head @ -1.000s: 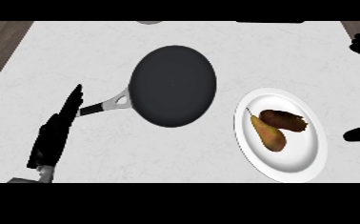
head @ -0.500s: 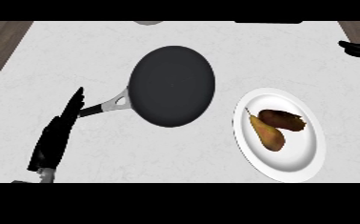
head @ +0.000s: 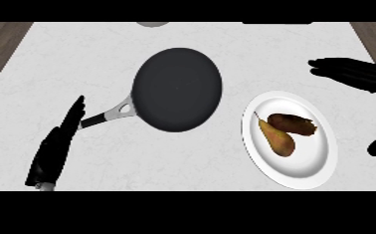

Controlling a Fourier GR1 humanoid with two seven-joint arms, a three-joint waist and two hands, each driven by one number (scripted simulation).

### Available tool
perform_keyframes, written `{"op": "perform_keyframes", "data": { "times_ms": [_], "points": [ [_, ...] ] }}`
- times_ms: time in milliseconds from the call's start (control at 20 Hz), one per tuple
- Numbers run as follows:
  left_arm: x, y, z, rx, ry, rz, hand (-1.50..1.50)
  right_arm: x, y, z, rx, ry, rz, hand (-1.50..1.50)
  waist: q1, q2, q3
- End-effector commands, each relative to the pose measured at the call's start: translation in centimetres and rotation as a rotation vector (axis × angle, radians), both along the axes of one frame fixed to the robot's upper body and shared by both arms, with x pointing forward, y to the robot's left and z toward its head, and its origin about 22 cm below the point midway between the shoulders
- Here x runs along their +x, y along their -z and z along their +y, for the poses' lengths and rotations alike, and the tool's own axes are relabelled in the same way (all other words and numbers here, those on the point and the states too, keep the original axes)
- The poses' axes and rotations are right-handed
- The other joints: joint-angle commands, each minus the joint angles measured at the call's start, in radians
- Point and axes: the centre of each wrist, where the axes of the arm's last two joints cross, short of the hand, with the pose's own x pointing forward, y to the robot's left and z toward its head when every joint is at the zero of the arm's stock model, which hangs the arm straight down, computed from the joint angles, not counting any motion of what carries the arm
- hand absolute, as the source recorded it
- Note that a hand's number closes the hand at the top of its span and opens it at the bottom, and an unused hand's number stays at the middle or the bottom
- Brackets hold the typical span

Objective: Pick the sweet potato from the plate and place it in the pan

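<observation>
Our right hand (head: pixel 345 72) has swung in from the right edge over the last second and now hangs above the worktop (head: pixel 81 63) just beyond the plate (head: pixel 297 175), fingers straight and apart, holding nothing. That puts us in the approach stage: nothing is picked up yet. The sweet potato (head: pixel 292 123) still lies on the plate where it was, dark and reddish, touching the pear (head: pixel 276 138) beside it, so we judge the reach must come down on the upper piece without nudging the pear. The pan (head: pixel 176 89) sits unmoved and bare to the left of the plate, its handle pointing toward our left hand (head: pixel 55 148), which rests open at the lower left, fingers straight, as before.
</observation>
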Motion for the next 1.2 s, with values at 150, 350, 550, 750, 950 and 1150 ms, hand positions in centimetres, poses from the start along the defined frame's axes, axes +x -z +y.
{"op": "perform_keyframes", "data": {
  "times_ms": [150,350,550,750,950,1150],
  "points": [
    [0.6,-0.6,1.0,-0.005,-0.005,-0.011,0.00,-2.2,1.1,4.8,-0.165,0.006,0.001,-1.50,-0.006,-0.001,0.000],
    [-0.2,0.2,0.7,-0.007,-0.002,0.002,0.00,-1.2,0.0,5.8,-0.319,0.040,-0.007,-1.50,0.005,0.001,0.000],
    [-1.0,0.1,1.9,-0.005,0.000,-0.004,0.00,-3.3,1.9,5.7,-0.400,0.066,0.009,-1.50,-0.006,-0.001,0.000],
    [-1.6,-0.7,-1.3,0.008,-0.013,-0.001,0.00,-2.9,2.7,6.5,-0.466,0.063,0.009,-1.50,0.001,0.000,0.001],
    [-0.5,0.6,-0.1,-0.016,-0.001,0.006,0.00,-3.2,3.9,7.4,-0.460,0.071,0.037,-1.50,-0.004,0.001,0.001],
    [-0.6,-0.2,1.1,0.000,-0.009,0.002,0.00,-4.0,6.3,9.4,-0.501,0.095,-0.007,-1.50,-0.002,0.001,0.001]
  ]
}}
